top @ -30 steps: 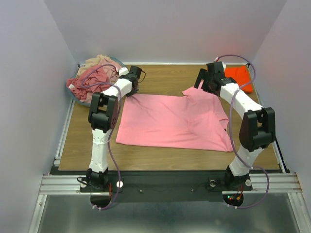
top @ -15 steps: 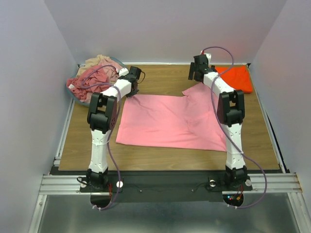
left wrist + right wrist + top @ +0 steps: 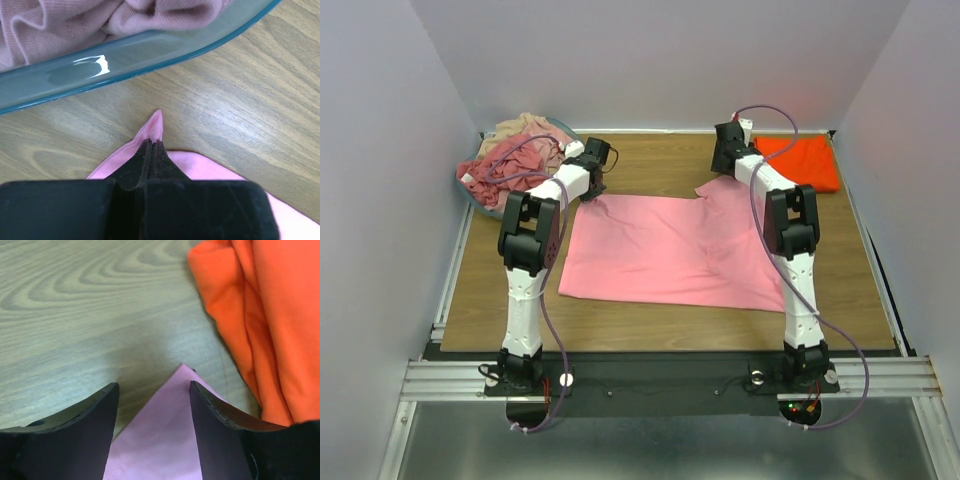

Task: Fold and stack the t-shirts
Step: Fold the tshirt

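wood tabletop (image 3: pixel 650 165): pink t-shirt (image 3: pixel 670 250) corners between tight left fingers (image 3: pixel 145 157), parted right fingers (image 3: pixel 80 435)

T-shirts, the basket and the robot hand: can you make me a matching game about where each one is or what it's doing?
Things:
1. pink t-shirt
2. orange t-shirt
3. basket
4. left gripper

Places or states:
A. lying at the far right
B. spread flat in the middle
C. at the far left, holding crumpled shirts
D. shut on a corner of the pink t-shirt

Pairs: 1-B, 2-A, 3-C, 4-D
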Tool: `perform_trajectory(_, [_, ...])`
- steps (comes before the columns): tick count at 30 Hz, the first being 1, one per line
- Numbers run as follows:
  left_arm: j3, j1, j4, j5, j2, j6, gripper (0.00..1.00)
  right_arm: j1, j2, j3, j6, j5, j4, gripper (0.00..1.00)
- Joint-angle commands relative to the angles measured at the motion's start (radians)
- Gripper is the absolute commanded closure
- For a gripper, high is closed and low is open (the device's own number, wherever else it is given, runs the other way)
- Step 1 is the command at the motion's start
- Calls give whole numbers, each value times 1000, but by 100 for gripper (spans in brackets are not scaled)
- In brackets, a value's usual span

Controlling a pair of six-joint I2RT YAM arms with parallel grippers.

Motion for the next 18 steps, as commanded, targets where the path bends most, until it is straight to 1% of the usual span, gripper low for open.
perform_trajectory(1, [-37, 0, -42, 27, -46, -3, 100, -9, -71, -92, 87, 67, -39, 38])
perform_trajectory(2, [-43, 0, -40, 29, -49, -2, 100, -7, -80, -103, 97, 74, -39, 38])
perform_trajectory(5, [-58, -2, -33, 35, -60, -8, 100, -7, -97, -126, 128, 90, -39, 43])
perform_trajectory(6, [-68, 0, -24, 37, -63, -10, 100, -9, -105, -134, 143, 91, -39, 49])
perform_trajectory(8, [-74, 0, -19, 46, -72, -13, 100, -9, -112, -146, 148, 93, -39, 55])
perform_trajectory(9, [-80, 0, -14, 50, -75, -11, 100, -7, -109, -143, 148, 94, -39, 64])
perform_trajectory(11, [-86, 0, -10, 53, -84, -11, 100, -9, -102, -127, 145, 102, -39, 74])
perform_trajectory(12, [-89, 0, -8, 52, -87, -11, 100, -9, -105, -127, 145, 102, -39, 82])
perform_trajectory(13, [-89, 0, -8, 50, -92, -11, 100, -9, -108, -126, 150, 100, -39, 85])
perform_trajectory(14, [-91, 0, -7, 50, -93, -11, 100, -9, -120, -125, 150, 103, -37, 91])
perform_trajectory(16, [-91, 0, -7, 56, -103, -10, 100, -9, -138, -126, 153, 103, -37, 100])
perform_trajectory(18, [-97, 0, 0, 63, -109, -10, 100, -7, -181, -143, 153, 110, -31, 99])
